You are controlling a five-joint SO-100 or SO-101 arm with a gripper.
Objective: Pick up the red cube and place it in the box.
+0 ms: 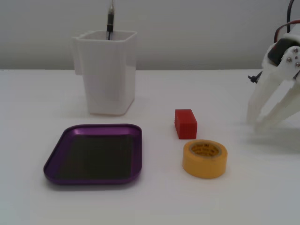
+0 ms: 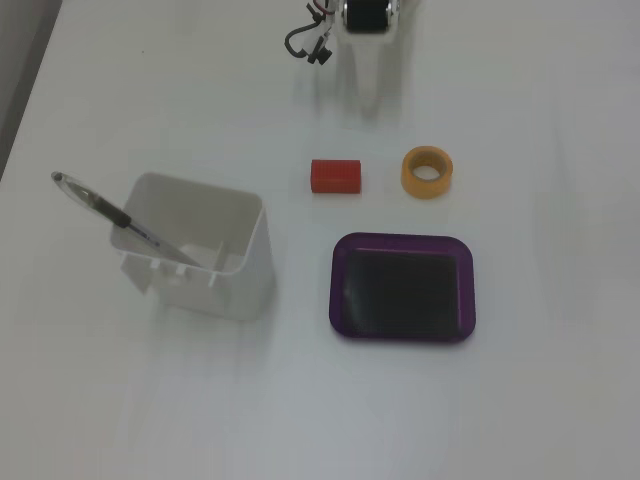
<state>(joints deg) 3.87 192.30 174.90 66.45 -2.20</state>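
Red cube (image 1: 185, 123) on table, beside yellow tape roll (image 1: 204, 159), purple box (image 1: 93, 153) empty

going by the box (image 2: 403, 328) as our landmark in the top-down fixed view: we've got the cube (image 2: 335, 176) sitting above its upper-left corner, apart from it. the tape roll (image 2: 427, 172) is above the upper-right part, beside the cube. the tall container (image 2: 205, 262) stands off to the box's left with a pen (image 2: 125, 221) leaning inside. the gripper (image 1: 257, 123) rests on the table beyond the cube.
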